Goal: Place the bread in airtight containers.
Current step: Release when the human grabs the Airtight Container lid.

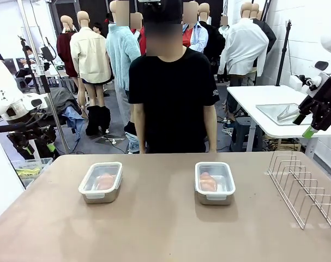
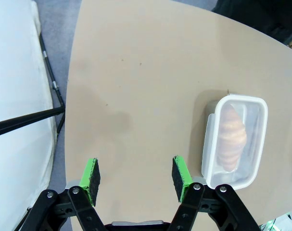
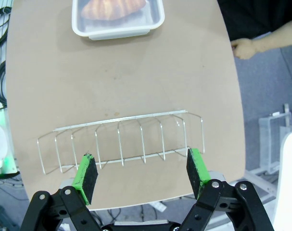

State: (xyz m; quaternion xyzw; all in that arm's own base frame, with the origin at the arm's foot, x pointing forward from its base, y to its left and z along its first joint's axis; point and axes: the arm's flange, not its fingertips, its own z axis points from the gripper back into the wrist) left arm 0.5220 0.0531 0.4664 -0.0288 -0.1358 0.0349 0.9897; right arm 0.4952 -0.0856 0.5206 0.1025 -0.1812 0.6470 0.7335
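L container [image 1: 101, 182]: table's [image 1: 154, 229] left-centre, lid on, 1 bread roll [image 1: 104, 180] inside.
R container [image 1: 214, 183]: right-centre, lid on, 1 roll [image 1: 208, 182] inside.
L gripper [image 2: 135, 176]: jaws wide, empty, above table's left edge.
R gripper [image 3: 142, 170]: jaws wide, empty, above wire rack [image 1: 302, 187], far right.
Person [image 1: 173, 82]: standing at far side.

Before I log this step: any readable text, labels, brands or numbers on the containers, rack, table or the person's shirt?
No readable text anywhere.
Left container and right container: lids and steel walls are plain.
Wire rack: bare.
Table: unmarked.
Black T-shirt: small light mark on one sleeve, too small to read.
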